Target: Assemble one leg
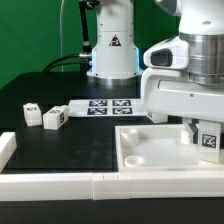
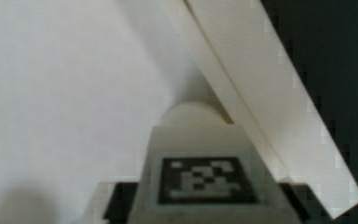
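Observation:
My gripper [image 1: 203, 130] is shut on a leg [image 1: 209, 142], a small white block with a black-and-white tag. It holds the leg over the right side of the large white panel [image 1: 145, 150]. In the wrist view the leg [image 2: 201, 150] sits between the dark fingers [image 2: 130, 203], tag facing the camera, its far end against the white panel [image 2: 69, 90] near the panel's edge. Two more legs [image 1: 31, 114] [image 1: 53, 119] lie on the black table at the exterior view's left.
The marker board [image 1: 102, 106] lies flat behind the panel. The robot base [image 1: 112, 50] stands at the back. White rails [image 1: 60, 185] run along the front edge, with a short piece [image 1: 6, 148] at the exterior view's left.

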You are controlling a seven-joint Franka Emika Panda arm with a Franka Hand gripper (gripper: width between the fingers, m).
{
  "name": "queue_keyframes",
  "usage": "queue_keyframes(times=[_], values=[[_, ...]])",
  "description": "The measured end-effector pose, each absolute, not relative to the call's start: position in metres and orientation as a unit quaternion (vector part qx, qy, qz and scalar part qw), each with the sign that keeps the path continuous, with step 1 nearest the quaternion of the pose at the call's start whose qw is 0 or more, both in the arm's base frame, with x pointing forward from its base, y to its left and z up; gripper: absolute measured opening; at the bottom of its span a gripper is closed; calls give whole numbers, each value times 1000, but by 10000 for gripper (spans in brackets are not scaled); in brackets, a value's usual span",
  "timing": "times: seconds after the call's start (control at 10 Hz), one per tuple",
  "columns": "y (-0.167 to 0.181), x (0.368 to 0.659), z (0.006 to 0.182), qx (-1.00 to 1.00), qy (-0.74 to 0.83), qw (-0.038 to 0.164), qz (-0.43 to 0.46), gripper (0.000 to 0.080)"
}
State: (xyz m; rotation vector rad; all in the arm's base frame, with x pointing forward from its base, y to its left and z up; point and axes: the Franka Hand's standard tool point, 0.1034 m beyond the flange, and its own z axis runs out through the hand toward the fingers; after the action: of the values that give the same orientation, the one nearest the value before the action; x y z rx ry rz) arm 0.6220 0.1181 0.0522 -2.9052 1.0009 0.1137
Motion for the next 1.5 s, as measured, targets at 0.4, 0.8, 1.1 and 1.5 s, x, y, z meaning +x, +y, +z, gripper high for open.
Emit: queue_keyframes(times=[0.4,0.8,1.1,1.5], values=[[116,623,51,-857,511,39,50,271],[117,623,51,-858,510,42,52,576],[119,623,50,-930,362,49,38,645],[118,622,49,-983,175,53,25,648]])
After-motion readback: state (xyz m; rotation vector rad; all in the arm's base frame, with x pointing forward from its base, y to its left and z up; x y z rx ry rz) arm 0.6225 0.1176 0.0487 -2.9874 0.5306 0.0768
